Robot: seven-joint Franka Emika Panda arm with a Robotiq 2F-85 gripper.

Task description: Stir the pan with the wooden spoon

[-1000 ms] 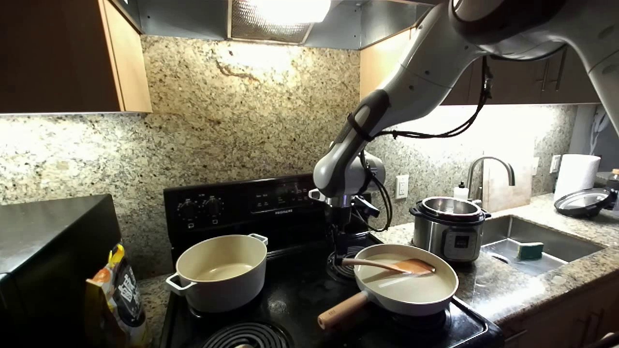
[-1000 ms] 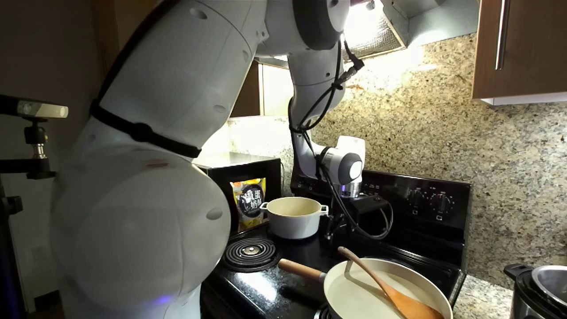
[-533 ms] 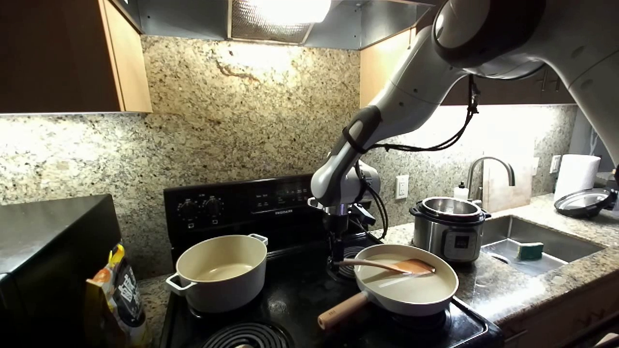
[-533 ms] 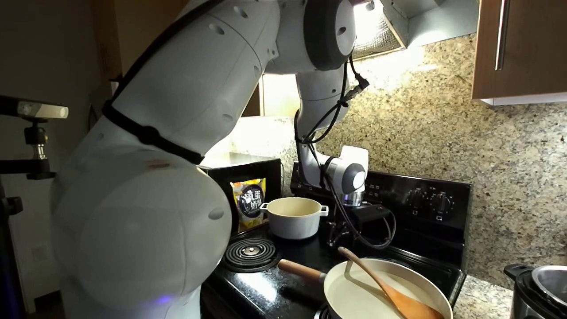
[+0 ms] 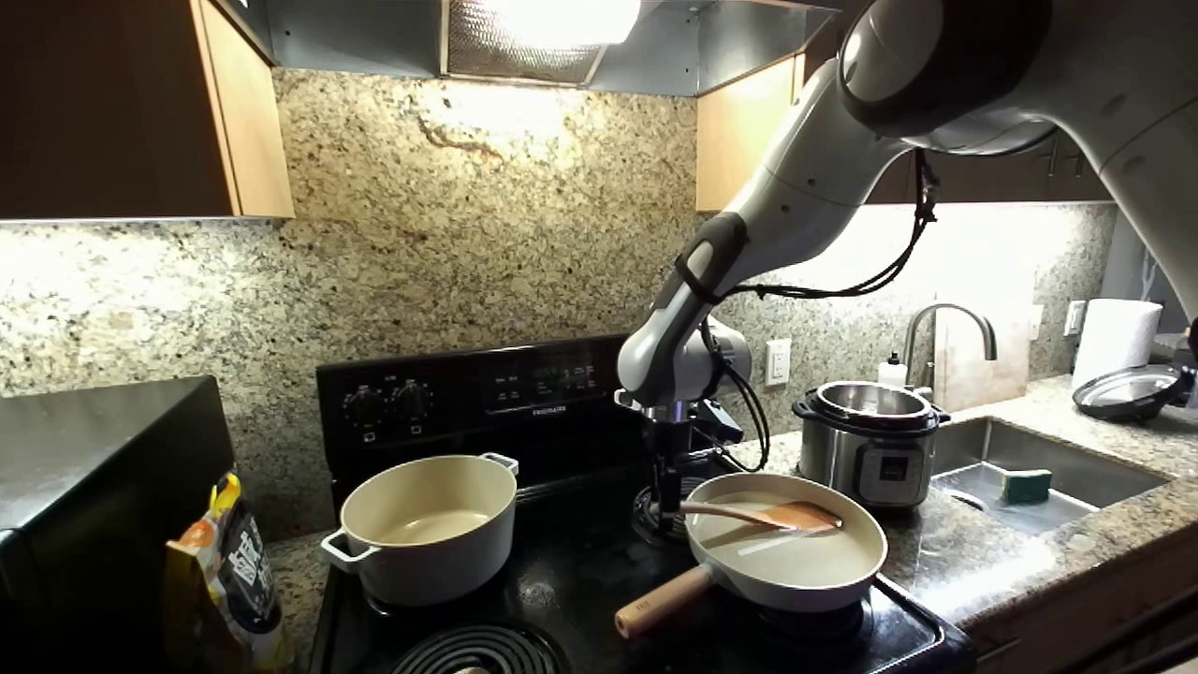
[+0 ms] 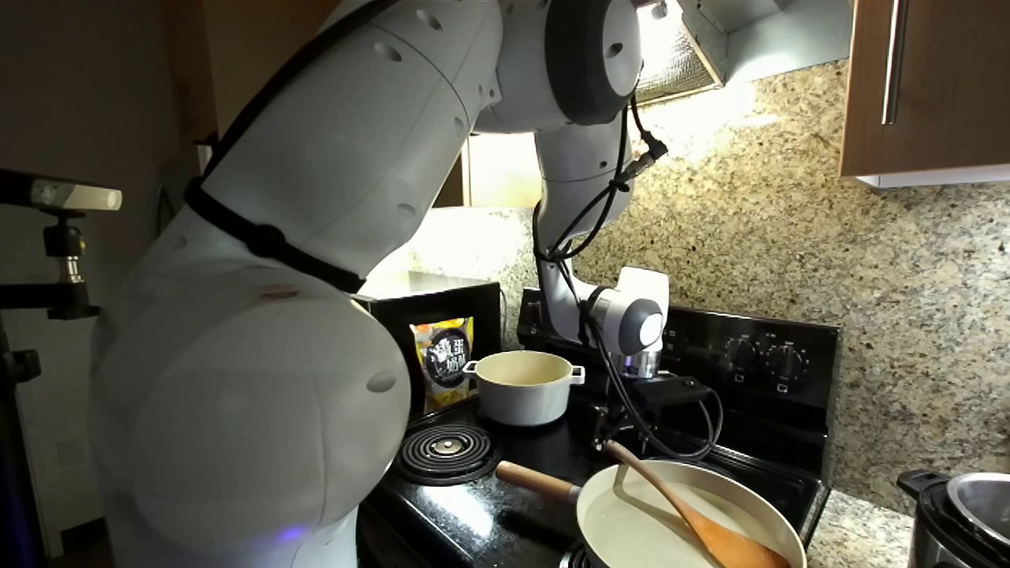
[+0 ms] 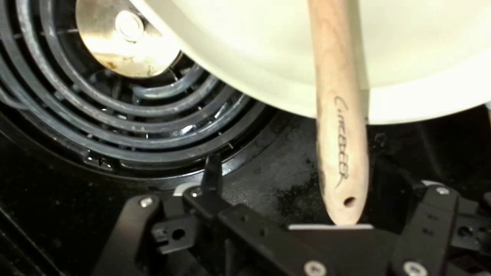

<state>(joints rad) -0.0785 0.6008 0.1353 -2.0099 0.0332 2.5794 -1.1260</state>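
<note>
- Wrist view: I have the tool (image 7: 316, 176) standing wide, fingers (image 7: 213, 173) to either side of the wooden spoon (image 7: 339, 134), one off at 9 o'clock from its butt end, one at 3; the gap at 9 is clear, the side at 3 too dark to judge. Whether the wood touches the tool, I cannot tell.
- Both exterior views show my arm (image 5: 781, 215) reaching over the stove (image 5: 562, 562), the tool hanging down toward 6 o'clock.
- From the elbow (image 5: 898, 56), up toward 2 o'clock in an exterior view, the forearm (image 5: 814, 178) slants toward 7, down to the wrist (image 5: 688, 360).
- In an exterior view my upper arm (image 6: 363, 142) climbs toward 1 o'clock and the forearm drops steeply toward 6.
- The pan (image 5: 833, 566) sits on the stove, its handle (image 5: 666, 601) out at 8 o'clock in an exterior view.
- Seen from there, the wooden spoon rests in the pan, head inside, shaft crossing the rim at 10 o'clock and ending right by the tool.
</note>
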